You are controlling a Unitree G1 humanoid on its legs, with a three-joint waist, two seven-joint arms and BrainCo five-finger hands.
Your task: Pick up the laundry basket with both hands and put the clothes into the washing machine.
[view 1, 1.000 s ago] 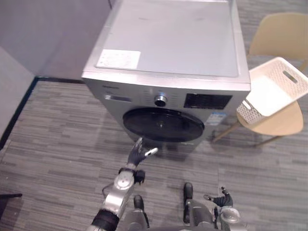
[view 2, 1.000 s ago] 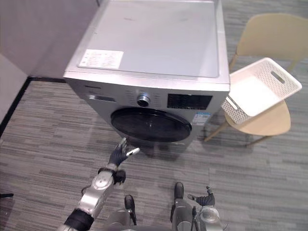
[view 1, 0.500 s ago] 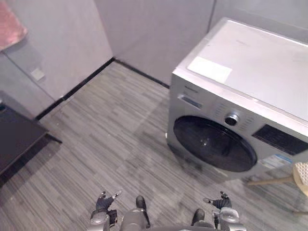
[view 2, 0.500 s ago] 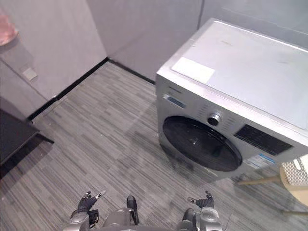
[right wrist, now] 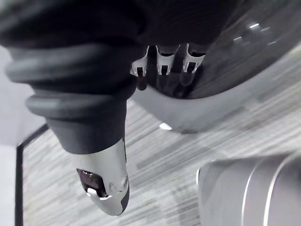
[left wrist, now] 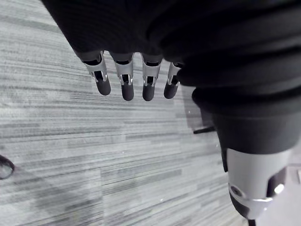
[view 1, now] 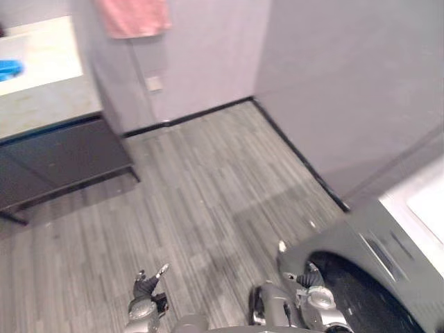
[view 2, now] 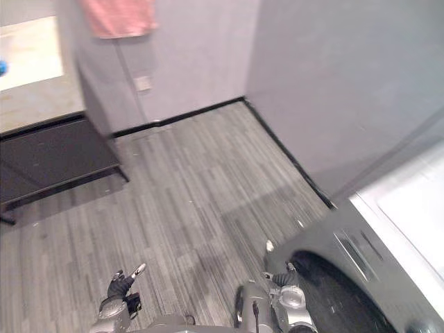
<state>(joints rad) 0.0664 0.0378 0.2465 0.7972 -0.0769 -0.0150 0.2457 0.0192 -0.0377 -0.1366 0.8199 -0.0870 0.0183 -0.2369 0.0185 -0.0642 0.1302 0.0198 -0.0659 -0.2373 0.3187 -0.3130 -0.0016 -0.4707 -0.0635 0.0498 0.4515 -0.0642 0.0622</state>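
Right, the washing machine [view 1: 378,260] sits at the lower right, its dark round door [view 1: 361,295] turned towards the robot. The marks on its front panel are too blurred to read. Down low, the right hand [view 1: 310,279] hangs just beside that door, its fingers [right wrist: 162,63] straight and loose, pointing at the dark glass and holding nothing. Well apart from the machine, the left hand [view 1: 147,286] hangs over the grey plank floor [view 1: 208,187], fingers [left wrist: 123,84] straight and empty too. Far left stands a dark cabinet [view 1: 62,159] with a pale top, and a pink towel [view 1: 135,15] hangs on the wall.
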